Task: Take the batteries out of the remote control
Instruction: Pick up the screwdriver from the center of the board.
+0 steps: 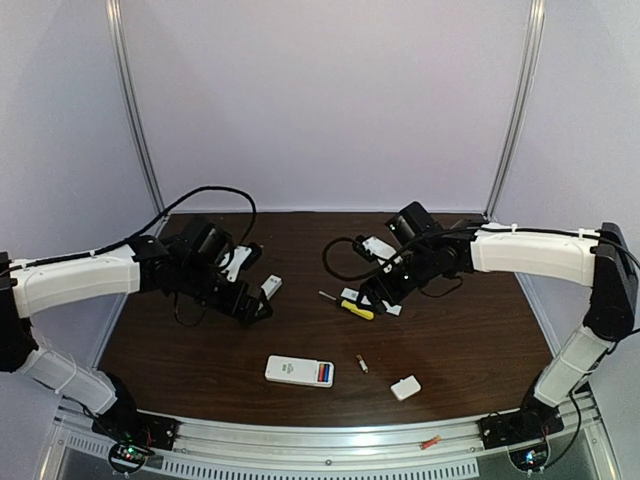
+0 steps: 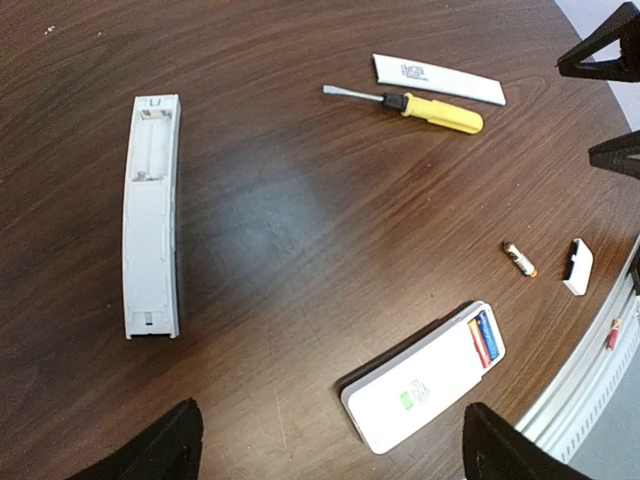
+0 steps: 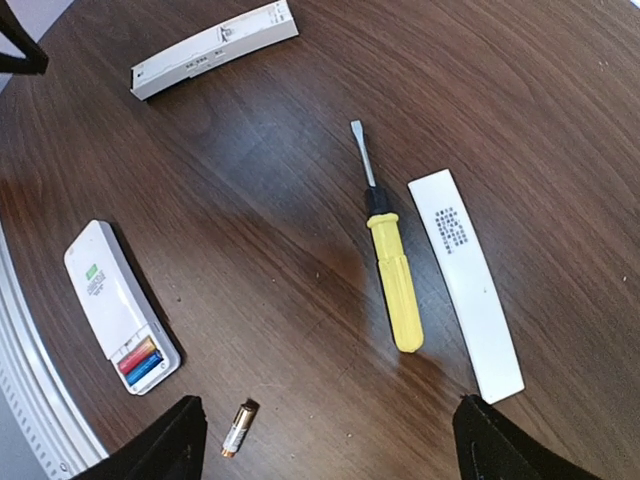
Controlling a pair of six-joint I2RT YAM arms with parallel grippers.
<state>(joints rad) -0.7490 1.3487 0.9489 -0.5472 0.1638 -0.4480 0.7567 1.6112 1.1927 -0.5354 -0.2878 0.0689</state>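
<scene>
**Spotter:** Where do your hands stand?

**Me:** Both are spread wide and hold nothing. My left gripper hovers over bare wood, with the long remote off to one side. Its bay is uncovered and looks empty to me. My right gripper looks down on the screwdriver and the long cover lying just beside it.

**Spotter:** And the batteries?

**Me:** The batteries I care about sit in the small remote, one red and one blue, side by side in its open bay. That remote lies near the table's front edge, between my two arms and apart from both grippers, with the bay end turned toward my right. A loose cell lies on the wood past that end, and the small cover lies a little beyond it.

**Spotter:** How do you go in?

**Me:** I judge the right arm suits the cells, since the bay faces it, while the left pins the plain end of the remote. I would narrow the jaws first and come down steeply. Then I would lever one end of a cell up with a fingertip rather than squeeze, because the pair looks sunk between the walls. The remote looks light, so unpinned it may skate away.
</scene>
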